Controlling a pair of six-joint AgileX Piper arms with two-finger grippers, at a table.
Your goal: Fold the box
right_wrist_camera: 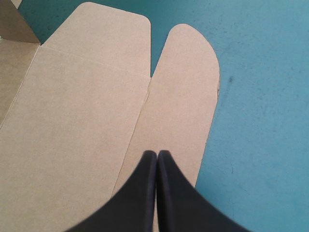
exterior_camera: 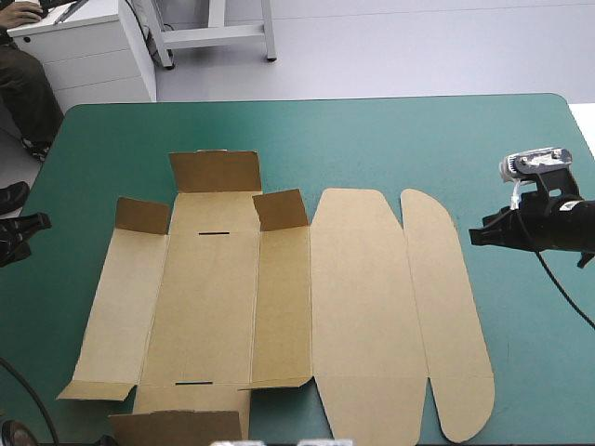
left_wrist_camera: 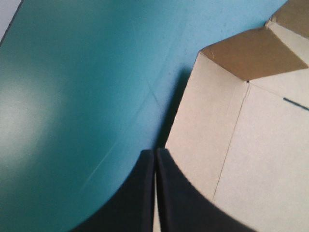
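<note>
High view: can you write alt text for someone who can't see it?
A brown box, a mostly flat cut sheet with a few small flaps raised, lies on the teal-green table. The left gripper and right gripper are at either side, both shut.

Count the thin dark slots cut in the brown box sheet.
2. One slot lies near the far end of the box, the other near its near end. None appears hidden.
</note>
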